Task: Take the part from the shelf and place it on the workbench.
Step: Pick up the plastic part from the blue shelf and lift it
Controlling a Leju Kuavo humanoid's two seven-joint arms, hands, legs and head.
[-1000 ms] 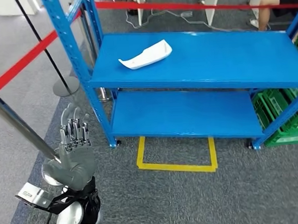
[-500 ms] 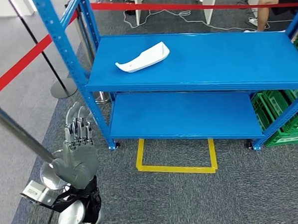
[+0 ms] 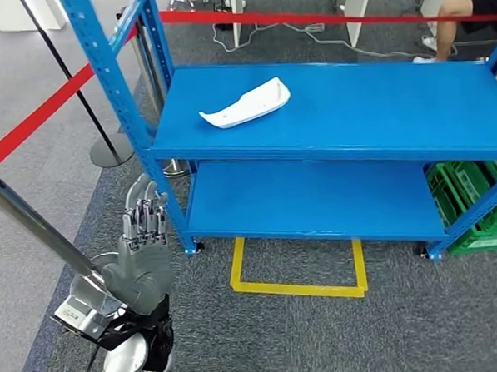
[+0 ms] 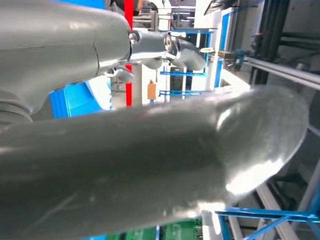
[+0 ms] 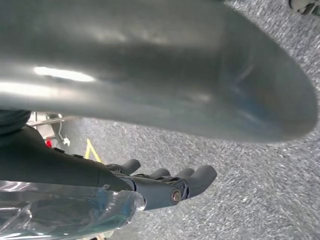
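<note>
— How far along is the job?

— Barely begun, I'd say. The white part [image 3: 247, 103] lies flat on the top board of the blue shelf [image 3: 380, 104], upper middle of the head view, with nothing touching it.

— And the hands?

— The left hand [image 3: 143, 250] is in the lower left of the head view, raised with its back to the camera, fingers straight, side by side, holding nothing. It sits beside the shelf's front left post, well apart from the part. The right hand [image 5: 166, 187] appears in the right wrist view, fingers stretched out over grey carpet, thumb apart from them, nothing in its grasp.

— So what is left?

— Everything, by my reading: reach the top board, grip the part, lift it clear, carry it to the workbench, set it down. I see no workbench in these pictures.

— Anything in the way?

— A red barrier tape [image 3: 38, 118] runs across the upper left, and a yellow floor marking [image 3: 298, 283] sits in front of the shelf, lower middle. A green crate [image 3: 480, 211] stands at the right edge.
</note>
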